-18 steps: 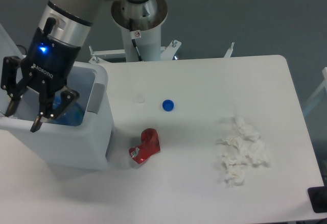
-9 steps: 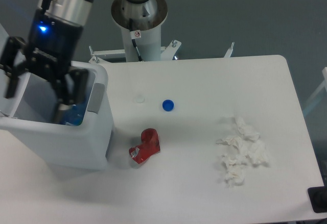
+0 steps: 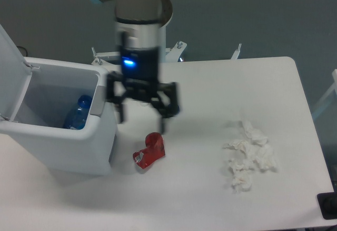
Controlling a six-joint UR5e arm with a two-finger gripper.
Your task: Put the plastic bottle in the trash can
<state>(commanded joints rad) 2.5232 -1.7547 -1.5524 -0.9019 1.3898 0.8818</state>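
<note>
The bottle (image 3: pixel 77 114) lies inside the trash can (image 3: pixel 68 144) at the table's left edge; my gripper (image 3: pixel 142 119), jaws wide and empty, needs only retreat.

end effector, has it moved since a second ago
Yes. The end effector has swung right, from over the large white rectangular trash can to above the crushed red can on the table.

even bright light; arm (image 3: pixel 138 57) motion-blurred.
</note>
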